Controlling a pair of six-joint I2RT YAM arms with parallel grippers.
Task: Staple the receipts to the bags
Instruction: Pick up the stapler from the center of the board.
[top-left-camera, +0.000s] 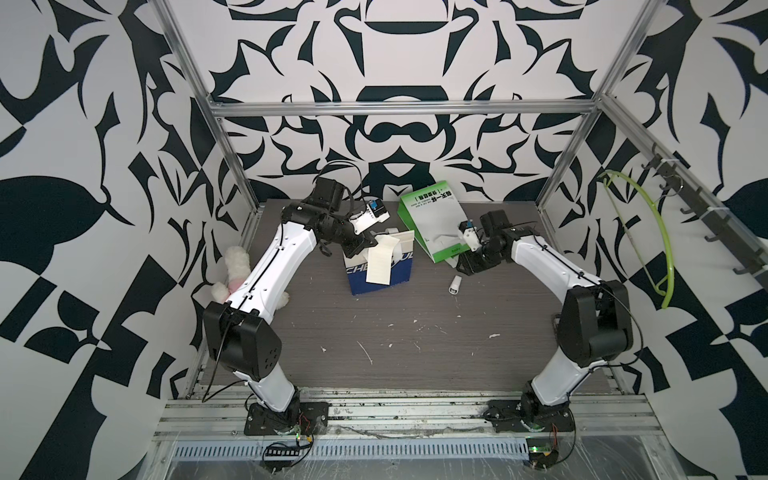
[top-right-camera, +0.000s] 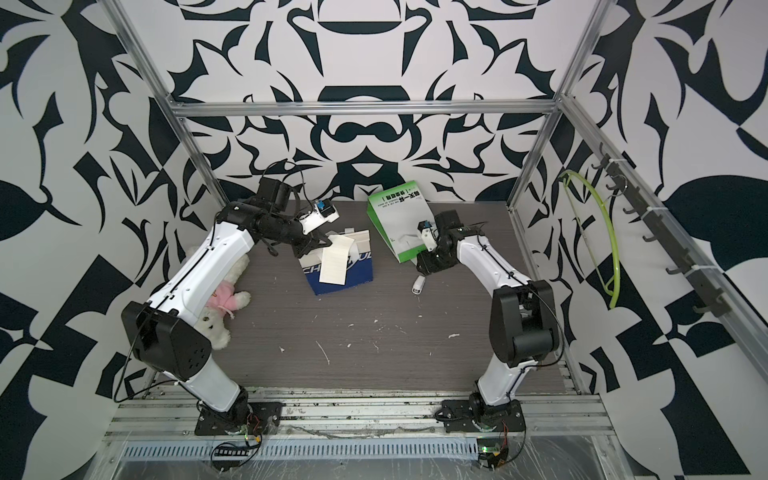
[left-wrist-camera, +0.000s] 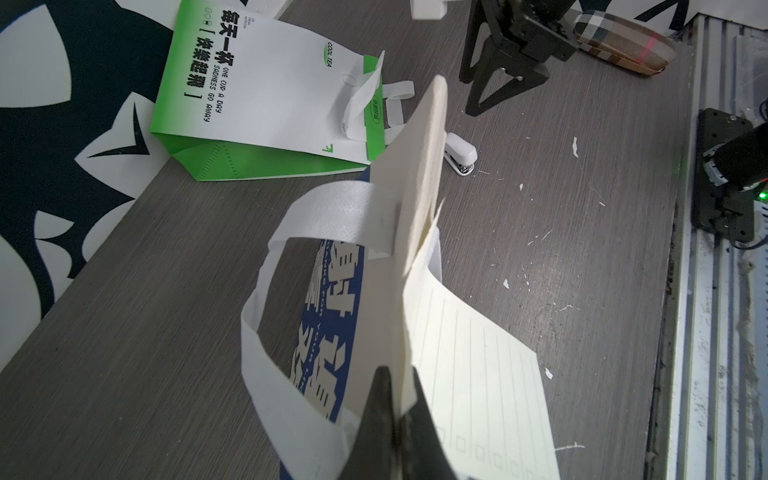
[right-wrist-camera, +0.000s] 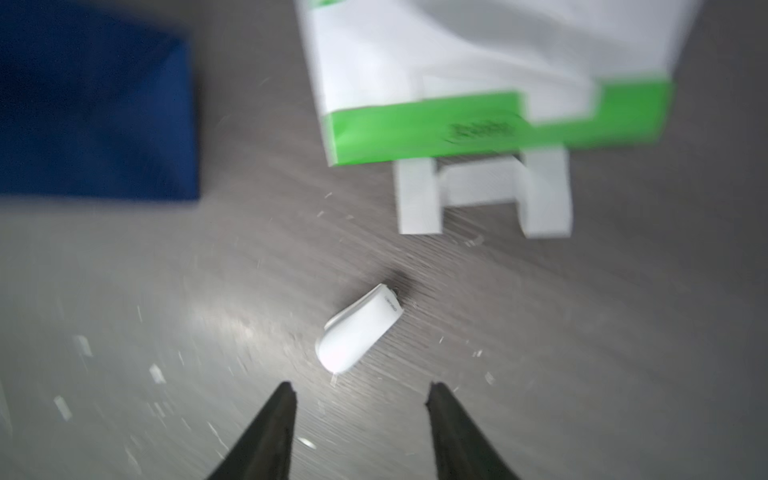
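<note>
Cream receipt (top-left-camera: 380, 264) is hanging clamped in my left gripper (left-wrist-camera: 400, 376) against the rim of the navy bag (top-left-camera: 360, 286), mid-tabletop (top-left-camera: 415, 340); my right gripper (right-wrist-camera: 360, 388) is hovering, parted and empty, over the stapler (right-wrist-camera: 359, 328)

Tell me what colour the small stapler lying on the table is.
White. The stapler shows best in the right wrist view.

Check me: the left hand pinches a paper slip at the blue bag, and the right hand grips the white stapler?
No: the right hand is open and empty; the right wrist view shows the white stapler lying on the table ahead of it.
</note>
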